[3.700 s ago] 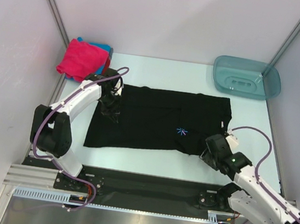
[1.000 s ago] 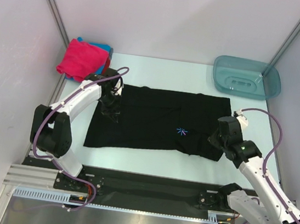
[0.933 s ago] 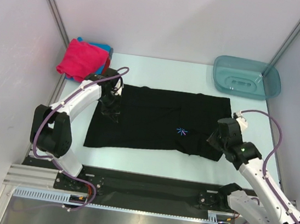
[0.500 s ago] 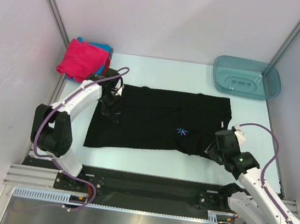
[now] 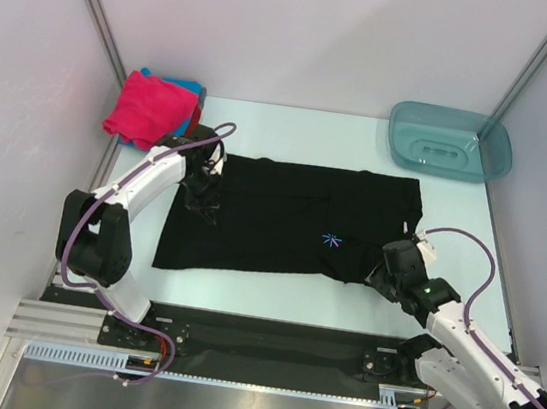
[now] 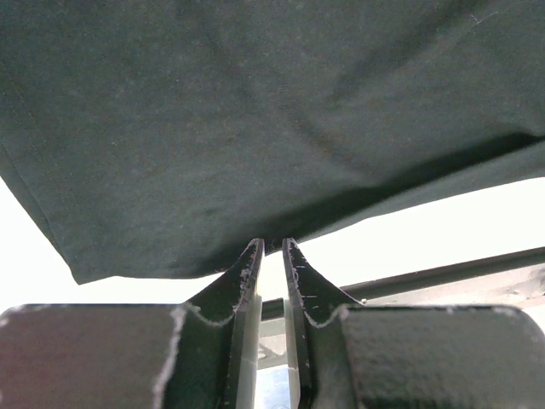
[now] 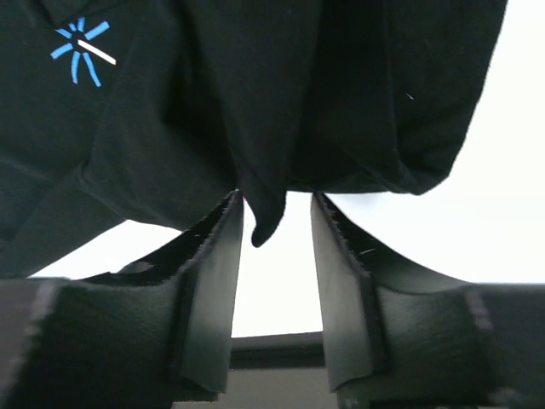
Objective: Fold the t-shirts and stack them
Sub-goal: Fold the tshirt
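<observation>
Right wrist view: the right gripper (image 7: pixel 274 203) holds its ribbed black jaws apart, with a limp point of the black t-shirt (image 7: pixel 358 85) hanging between them — matte, creased cloth, its starburst print (image 7: pixel 83 49) nearby. The left gripper (image 6: pixel 271 244) hovers above the shirt, empty, jaws nearly together. On the pale table (image 5: pixel 304 128), a folded pink t-shirt (image 5: pixel 150 108) lies on a blue t-shirt (image 5: pixel 190 89) at far left — a translucent teal basin (image 5: pixel 450 142) sits at far right.

Light falls bright and even from overhead, so the pale white tabletop (image 5: pixel 293 132) carries only faint, soft-edged shadows under the arms. The large black cloth t-shirt (image 5: pixel 282 216) swallows most of its fold detail. Through both wrist cameras the table burns out to flat white. The left view looks grainy and greenish, and the black padded fingers (image 7: pixel 213 281) of the right gripper (image 7: pixel 277 203), close to the lens, look soft.
</observation>
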You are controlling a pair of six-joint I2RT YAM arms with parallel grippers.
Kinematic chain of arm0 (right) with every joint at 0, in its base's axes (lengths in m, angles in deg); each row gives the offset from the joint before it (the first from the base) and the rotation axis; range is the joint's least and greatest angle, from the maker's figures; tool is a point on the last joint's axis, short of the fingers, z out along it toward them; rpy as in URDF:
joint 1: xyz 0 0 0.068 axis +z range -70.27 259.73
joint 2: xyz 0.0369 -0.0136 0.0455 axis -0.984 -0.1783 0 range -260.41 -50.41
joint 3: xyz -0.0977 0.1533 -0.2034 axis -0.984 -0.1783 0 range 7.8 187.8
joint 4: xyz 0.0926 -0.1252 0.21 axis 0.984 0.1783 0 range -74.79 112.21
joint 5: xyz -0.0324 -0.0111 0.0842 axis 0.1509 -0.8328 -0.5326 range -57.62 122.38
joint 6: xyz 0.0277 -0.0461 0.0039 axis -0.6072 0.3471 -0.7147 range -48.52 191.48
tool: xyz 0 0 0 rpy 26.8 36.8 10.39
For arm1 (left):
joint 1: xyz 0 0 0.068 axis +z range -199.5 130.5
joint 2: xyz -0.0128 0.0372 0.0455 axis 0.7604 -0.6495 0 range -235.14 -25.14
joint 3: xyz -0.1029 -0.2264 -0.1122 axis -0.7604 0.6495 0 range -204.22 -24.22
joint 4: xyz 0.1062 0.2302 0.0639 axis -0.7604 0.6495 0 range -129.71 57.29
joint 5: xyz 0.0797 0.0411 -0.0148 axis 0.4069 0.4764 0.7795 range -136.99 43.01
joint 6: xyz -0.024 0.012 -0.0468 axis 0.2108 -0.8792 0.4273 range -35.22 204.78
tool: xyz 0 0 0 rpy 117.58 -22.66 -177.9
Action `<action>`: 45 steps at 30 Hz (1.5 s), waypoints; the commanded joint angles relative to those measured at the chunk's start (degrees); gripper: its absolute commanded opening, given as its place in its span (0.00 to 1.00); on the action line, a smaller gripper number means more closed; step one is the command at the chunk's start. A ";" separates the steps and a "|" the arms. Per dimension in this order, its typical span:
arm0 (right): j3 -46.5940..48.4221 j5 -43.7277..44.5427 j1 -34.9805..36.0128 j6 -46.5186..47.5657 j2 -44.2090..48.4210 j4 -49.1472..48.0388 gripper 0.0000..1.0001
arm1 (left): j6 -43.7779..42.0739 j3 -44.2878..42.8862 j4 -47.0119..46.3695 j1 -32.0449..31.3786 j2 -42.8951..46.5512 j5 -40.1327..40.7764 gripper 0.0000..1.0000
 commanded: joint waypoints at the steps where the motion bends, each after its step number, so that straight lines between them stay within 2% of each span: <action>1: 0.02 0.20 0.05 0.46 -0.19 -2.80 0.40 | -1.03 -0.62 -0.73 0.37 0.59 -0.37 0.19; 3: -0.15 0.03 -0.39 0.81 -0.80 -3.32 0.37 | -1.11 -0.62 -0.73 0.37 0.51 -0.28 0.19; 6: -0.16 -0.85 -0.92 1.77 -1.42 -4.37 0.19 | -1.20 -0.62 -0.73 0.37 0.42 -0.45 0.19; 7: 0.02 -1.12 -1.09 2.04 -1.68 -4.64 0.08 | -1.20 -0.62 -0.73 0.37 0.42 -0.45 0.19; 9: 0.46 -1.29 -1.27 2.74 -1.77 -4.91 0.00 | -1.11 -0.62 -0.73 0.37 0.42 -0.45 0.19; 19: 13.19 1.43 -2.93 9.50 -2.65 0.28 0.00 | -0.94 -0.88 -0.73 0.37 0.33 -0.37 0.19; 29: 20.76 0.20 -9.35 17.41 -10.64 -3.93 0.00 | -0.85 -0.97 -0.82 0.45 0.24 0.07 0.19; 39: 26.12 -7.08 -19.10 23.83 -23.82 -13.33 0.00 | -0.59 -1.85 -0.38 0.54 -0.20 0.25 0.19; 45: 31.22 -10.95 -20.78 24.10 -35.07 -18.61 0.00 | -0.15 -2.47 -0.12 0.63 -0.46 0.95 0.19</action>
